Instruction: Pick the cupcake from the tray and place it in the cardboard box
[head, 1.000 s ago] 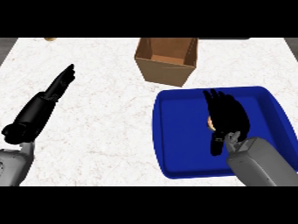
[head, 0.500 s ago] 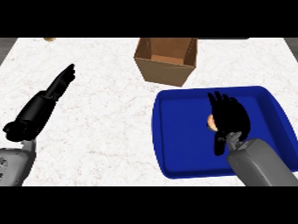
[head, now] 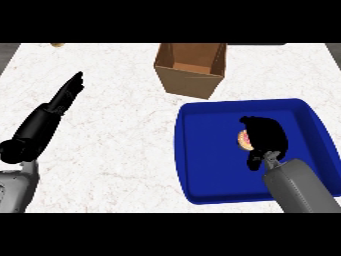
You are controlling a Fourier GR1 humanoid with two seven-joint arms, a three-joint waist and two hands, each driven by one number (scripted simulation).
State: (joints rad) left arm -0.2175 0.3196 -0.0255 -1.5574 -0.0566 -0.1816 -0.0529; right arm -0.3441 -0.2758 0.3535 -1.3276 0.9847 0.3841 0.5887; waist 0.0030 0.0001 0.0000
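Below, marbled counter [head: 121, 150] bears box [head: 191, 75], tray [head: 202, 182] with cupcake [head: 242, 140].

blue plastic tray [head: 202, 185] is lying right on white marble counter [head: 114, 150] | open brown cardboard box [head: 190, 82] is standing behind it, apart | small round cupcake [head: 242, 139] is sitting in tray

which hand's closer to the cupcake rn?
Right. The right hand is curled over the cupcake in the blue tray, hiding most of it; the left hand is open, far to its left over the counter.
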